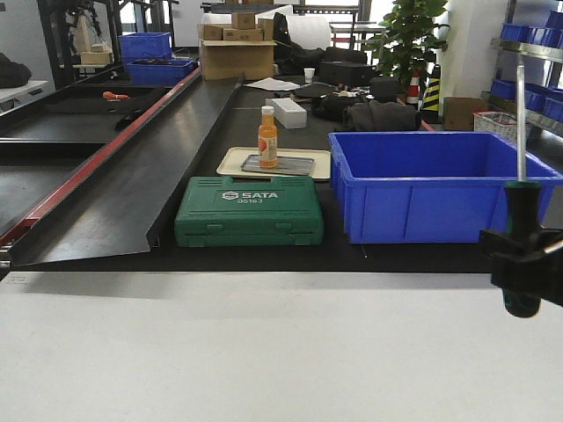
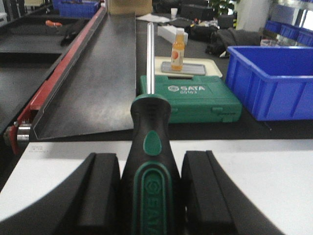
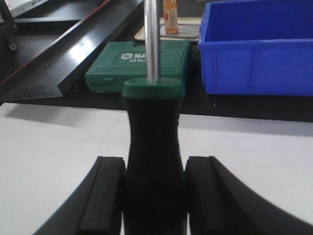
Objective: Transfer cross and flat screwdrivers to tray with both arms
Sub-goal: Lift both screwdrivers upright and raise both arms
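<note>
My left gripper (image 2: pixel 150 164) is shut on the black-and-green handle of one screwdriver (image 2: pixel 151 122), whose steel shaft points away over the white table (image 2: pixel 264 166). My right gripper (image 3: pixel 154 166) is shut on the handle of the other screwdriver (image 3: pixel 153 117). In the front view that screwdriver (image 1: pixel 521 207) stands upright at the far right edge, held by the right gripper (image 1: pixel 521 262) above the white table (image 1: pixel 264 352). The left gripper is outside the front view. Cross or flat tips cannot be told. The tray is in view.
Beyond the white table lies a black bench with a green SATA case (image 1: pixel 249 211), a deep blue bin (image 1: pixel 435 185), and a cream tray (image 1: pixel 230 162) carrying an orange bottle (image 1: pixel 267 136). A long black metal chute (image 1: pixel 149 167) runs along the left.
</note>
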You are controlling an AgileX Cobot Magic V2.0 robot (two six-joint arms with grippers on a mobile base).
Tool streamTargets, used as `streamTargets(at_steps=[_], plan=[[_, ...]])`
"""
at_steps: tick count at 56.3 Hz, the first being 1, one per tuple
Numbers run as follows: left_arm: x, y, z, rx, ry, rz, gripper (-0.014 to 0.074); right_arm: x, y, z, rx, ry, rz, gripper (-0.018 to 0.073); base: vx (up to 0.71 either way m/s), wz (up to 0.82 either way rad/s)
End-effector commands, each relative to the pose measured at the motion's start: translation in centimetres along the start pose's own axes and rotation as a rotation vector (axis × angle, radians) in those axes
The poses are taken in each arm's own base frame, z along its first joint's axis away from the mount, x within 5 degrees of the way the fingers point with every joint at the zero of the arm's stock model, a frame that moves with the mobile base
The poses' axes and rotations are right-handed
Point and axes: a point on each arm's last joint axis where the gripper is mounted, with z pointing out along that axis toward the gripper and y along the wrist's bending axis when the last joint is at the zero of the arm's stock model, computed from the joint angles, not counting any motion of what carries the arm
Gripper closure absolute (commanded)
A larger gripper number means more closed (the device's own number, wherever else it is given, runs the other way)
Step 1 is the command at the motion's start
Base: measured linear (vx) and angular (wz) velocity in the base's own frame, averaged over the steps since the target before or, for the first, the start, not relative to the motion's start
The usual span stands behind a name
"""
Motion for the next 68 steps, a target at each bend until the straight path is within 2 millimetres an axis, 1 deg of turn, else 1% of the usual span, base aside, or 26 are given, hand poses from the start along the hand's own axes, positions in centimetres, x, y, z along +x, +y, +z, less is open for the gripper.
streamTargets(at_steps=[1,10,18,68], plan=[[-2.3,-0.1,-2.2,0.010,-0.180,-0.005,0.0597,-1.0,0.1,-2.7,-0.013,-0.190,-0.001,0.0568,0.00,0.00],[-2.8,-0.2,-4.7,0.017,-0.257,-0.010,0.0597,0.2,0.0,-5.2,-0.015,-0.233,-0.009,0.0568,0.00,0.00],[-2.9,-0.2,-5.7,0.019,-0.282,-0.010,0.0597,0.1,0.1,-6.5,-0.018,-0.261,-0.010,0.0568,0.00,0.00],[-2.8,-0.2,-5.8,0.018,-0.273,-0.010,0.0597,0.1,0.1,-6.6,-0.020,-0.263,-0.005,0.0568,0.00,0.00]])
